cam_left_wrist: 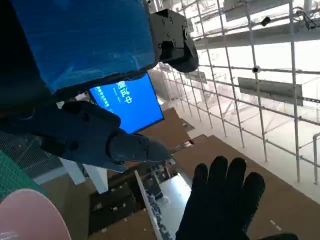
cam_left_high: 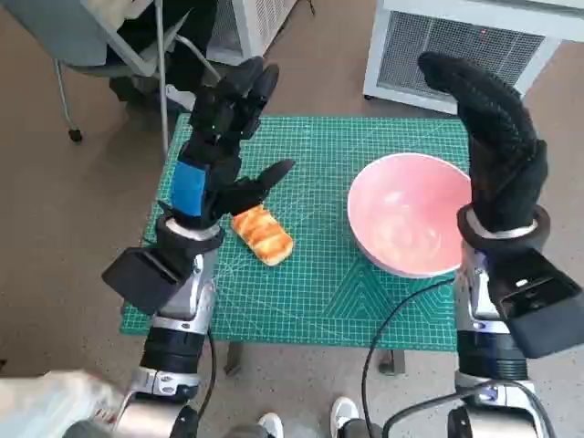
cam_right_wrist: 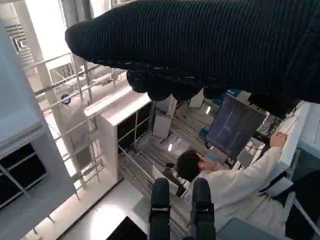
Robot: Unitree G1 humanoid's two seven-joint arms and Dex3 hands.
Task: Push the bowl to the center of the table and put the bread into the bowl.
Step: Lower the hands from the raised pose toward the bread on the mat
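Note:
A pink bowl (cam_left_high: 411, 214) stands empty on the right side of the green mat (cam_left_high: 319, 301). The golden bread (cam_left_high: 262, 235) lies on the mat left of the middle. My left hand (cam_left_high: 224, 137) is raised over the mat's left part, just behind the bread, with its fingers spread and nothing in it. My gloved right hand (cam_left_high: 488, 137) stands upright by the bowl's right rim, fingers stretched out, holding nothing. In the left wrist view the bowl's edge (cam_left_wrist: 25, 215) and the right hand (cam_left_wrist: 225, 200) show beyond my left hand (cam_left_wrist: 75, 45). The glove (cam_right_wrist: 200, 45) fills the right wrist view's top.
A white ventilated cabinet (cam_left_high: 456, 46) stands behind the table on the right. A chair's legs (cam_left_high: 119, 64) are at the back left. A person (cam_right_wrist: 225, 185) sits at a desk with a monitor in the right wrist view. Shoes (cam_left_high: 345, 412) show below the table's front edge.

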